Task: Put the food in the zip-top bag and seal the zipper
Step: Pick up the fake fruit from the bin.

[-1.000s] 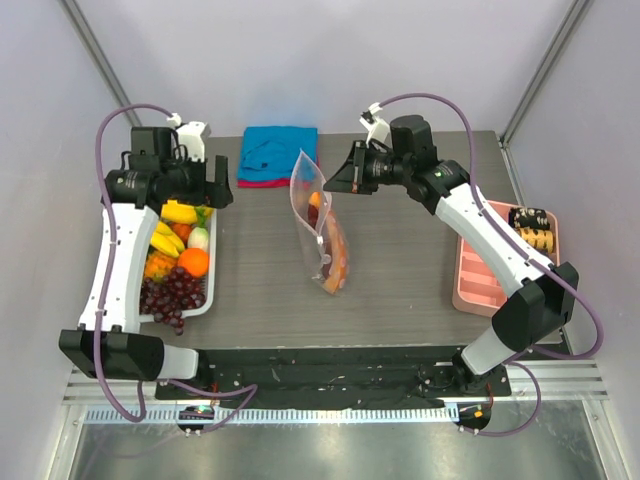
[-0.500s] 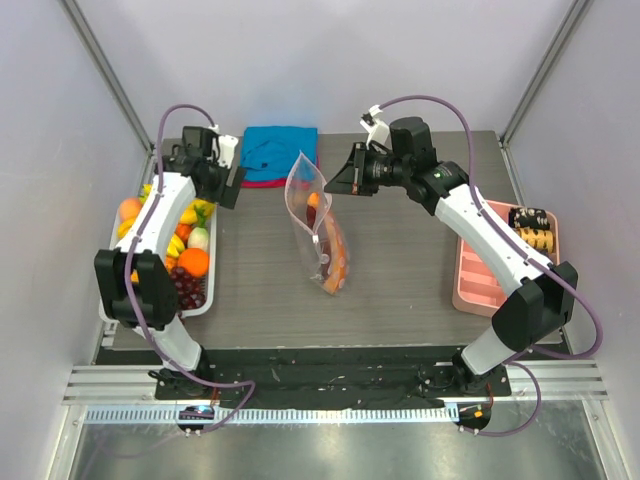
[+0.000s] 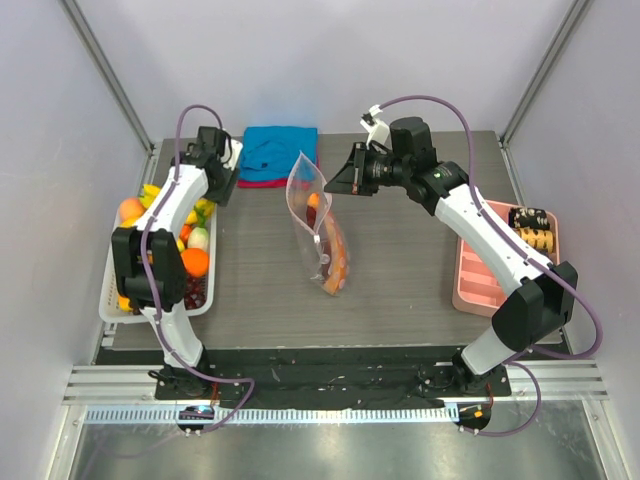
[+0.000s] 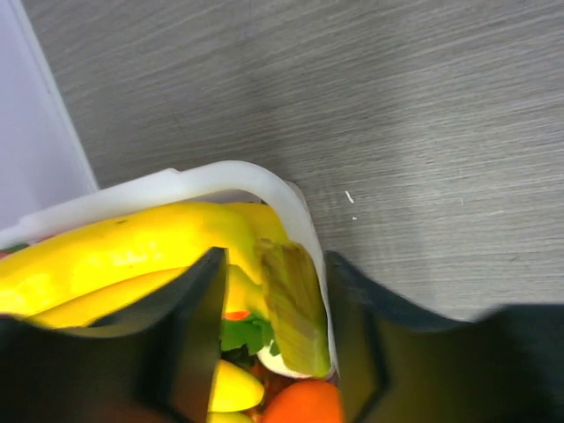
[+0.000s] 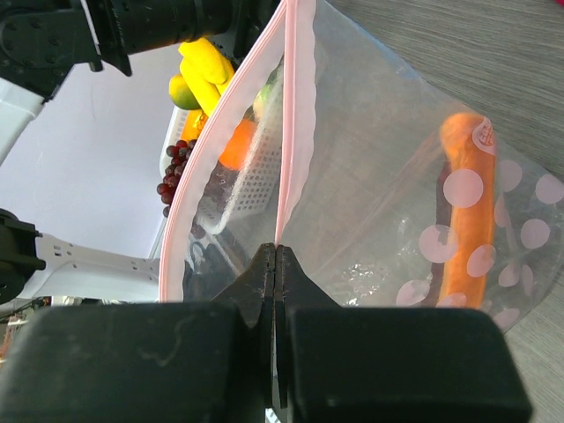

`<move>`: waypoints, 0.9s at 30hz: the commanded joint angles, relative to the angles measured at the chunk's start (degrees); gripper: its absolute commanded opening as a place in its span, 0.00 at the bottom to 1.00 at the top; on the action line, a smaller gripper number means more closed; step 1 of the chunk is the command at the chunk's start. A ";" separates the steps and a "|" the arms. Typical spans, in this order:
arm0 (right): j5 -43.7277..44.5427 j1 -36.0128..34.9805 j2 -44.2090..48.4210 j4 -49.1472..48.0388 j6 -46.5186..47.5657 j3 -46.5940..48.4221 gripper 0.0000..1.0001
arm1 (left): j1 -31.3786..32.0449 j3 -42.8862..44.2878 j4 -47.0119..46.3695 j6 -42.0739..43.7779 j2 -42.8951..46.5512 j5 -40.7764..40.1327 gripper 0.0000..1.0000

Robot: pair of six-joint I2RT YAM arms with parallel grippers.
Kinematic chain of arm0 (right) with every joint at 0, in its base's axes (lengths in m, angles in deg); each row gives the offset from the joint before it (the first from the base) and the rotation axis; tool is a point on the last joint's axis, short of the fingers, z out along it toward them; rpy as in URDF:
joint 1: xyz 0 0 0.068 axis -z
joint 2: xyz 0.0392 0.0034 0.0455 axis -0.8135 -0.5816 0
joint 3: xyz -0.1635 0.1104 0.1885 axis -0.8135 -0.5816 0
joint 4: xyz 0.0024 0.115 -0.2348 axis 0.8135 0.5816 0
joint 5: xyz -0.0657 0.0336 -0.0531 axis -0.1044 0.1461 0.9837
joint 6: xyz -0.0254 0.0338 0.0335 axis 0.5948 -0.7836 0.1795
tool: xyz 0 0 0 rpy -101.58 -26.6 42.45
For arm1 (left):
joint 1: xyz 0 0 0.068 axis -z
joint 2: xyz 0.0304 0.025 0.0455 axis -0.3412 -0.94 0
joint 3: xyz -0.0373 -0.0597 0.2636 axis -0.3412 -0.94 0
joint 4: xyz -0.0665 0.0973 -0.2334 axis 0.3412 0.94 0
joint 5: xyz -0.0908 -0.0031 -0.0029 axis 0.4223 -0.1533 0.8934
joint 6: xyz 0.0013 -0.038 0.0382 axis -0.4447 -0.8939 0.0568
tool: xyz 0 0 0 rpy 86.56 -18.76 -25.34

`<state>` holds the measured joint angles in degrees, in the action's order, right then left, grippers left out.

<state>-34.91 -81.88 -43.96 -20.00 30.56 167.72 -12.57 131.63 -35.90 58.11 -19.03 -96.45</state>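
Softly crinkled clear dotted zip-top bag [image 5: 379, 176], smooth curved yellow banana [image 4: 132, 247]

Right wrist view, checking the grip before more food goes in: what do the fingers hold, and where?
The right gripper is shut on the clear, pink-dotted zip-top bag, pinching one side of its pale pink zipper strip at the mouth.

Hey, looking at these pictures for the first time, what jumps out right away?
The dotted zip-top bag stands upright at centre, the right gripper shut on its pink zipper strip, an orange carrot-like piece already inside. At the left edge of the table, the left gripper hangs with jaws apart over a yellow banana in the white fruit basket.
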 commanded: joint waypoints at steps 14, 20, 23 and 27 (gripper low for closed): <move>-0.28 0.81 -0.66 -2.23 -0.62 0.50 0.01 | -0.17 9.22 14.06 -4.18 9.24 2.37 0.00; -0.45 0.72 -0.31 -2.32 -0.62 0.15 0.01 | -0.17 13.70 18.46 -5.85 12.50 5.01 0.00; -0.36 0.72 -0.31 -2.23 -0.53 0.06 0.01 | -0.17 14.14 19.69 -6.03 14.26 5.72 0.00; -0.63 0.81 -0.48 -2.23 -0.62 0.15 0.01 | -0.17 14.23 19.96 -5.24 16.37 5.45 0.00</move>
<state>-34.94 -81.31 -44.86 -20.03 30.38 167.68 -12.59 143.76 -17.61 52.65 -6.28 -91.71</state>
